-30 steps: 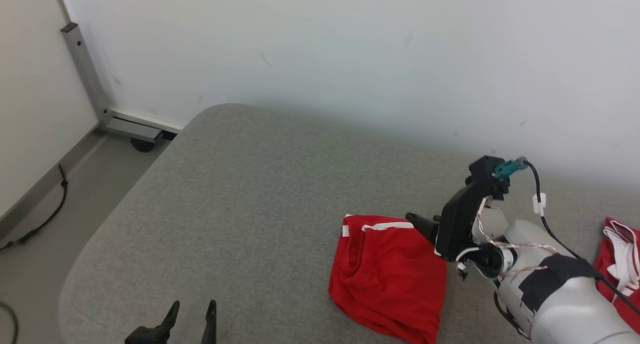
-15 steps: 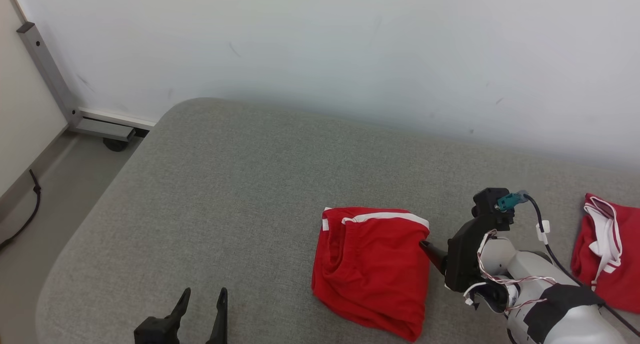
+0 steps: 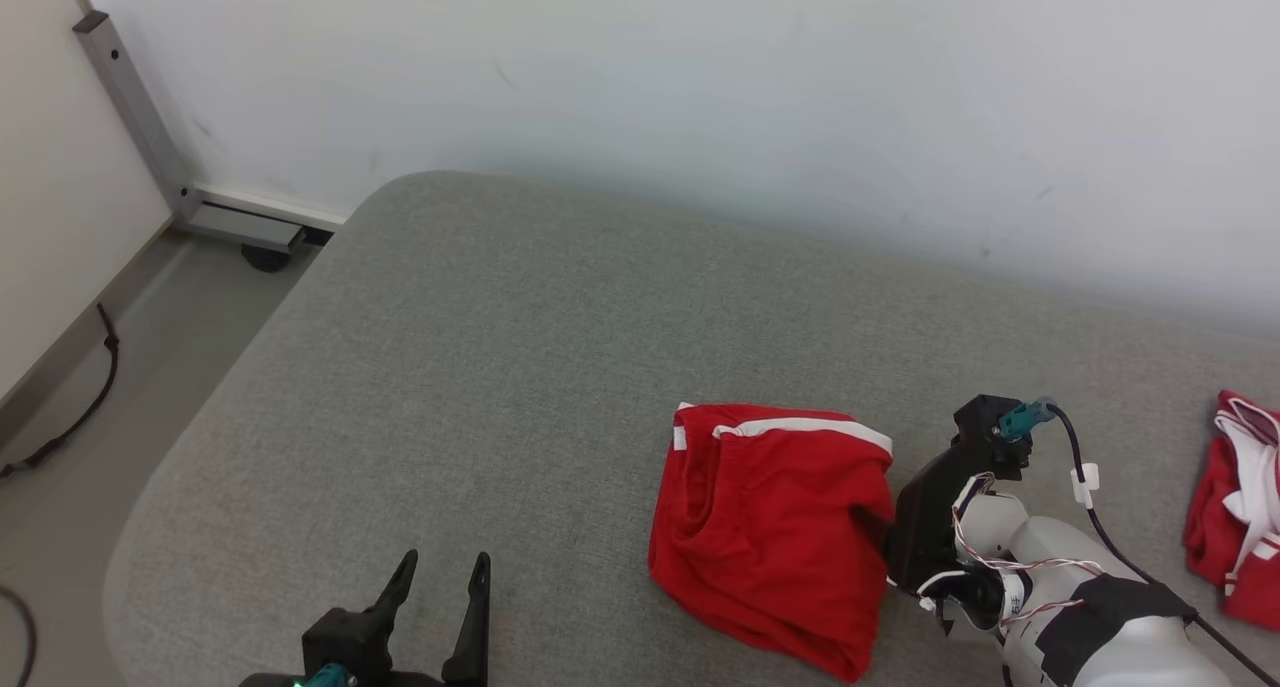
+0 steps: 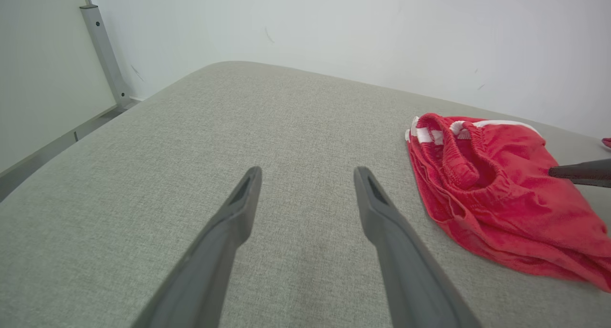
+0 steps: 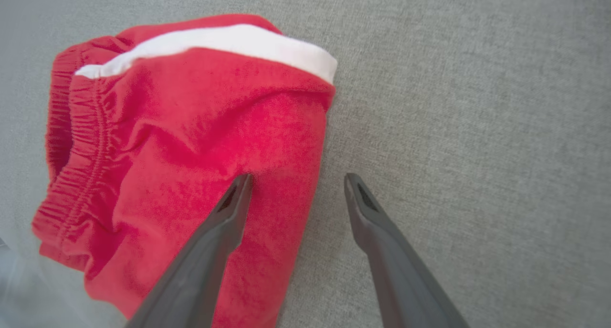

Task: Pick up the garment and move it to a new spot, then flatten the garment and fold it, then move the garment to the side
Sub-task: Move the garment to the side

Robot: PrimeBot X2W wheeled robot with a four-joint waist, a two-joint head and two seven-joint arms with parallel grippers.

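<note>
Looking down from the head camera, I see the red garment (image 3: 770,527) lying on the grey padded surface (image 3: 480,367) as a compact bundle, its elastic waistband towards my left and a white stripe along its far edge. It reads to me as already folded, so I judge the step in hand to be the last one: taking hold so it can go to the side. The right gripper (image 5: 296,177) sits at the bundle's right edge with its jaws spread and gripping nothing. In the right wrist view one finger (image 5: 234,208) lies over the red cloth and the other over bare grey fabric just beside the hem. The left gripper (image 3: 443,559) is likewise released and empty, low over bare surface well to the left of the garment. A second red garment (image 3: 1230,507) lies apart at the far right. Next, I think, I need to press the right fingers down until they straddle every layer at that edge, then close. A pinch on the top layer alone would likely peel the fold open once I pull. After that a low, steady carry sideways should keep the bundle's shape.
</note>
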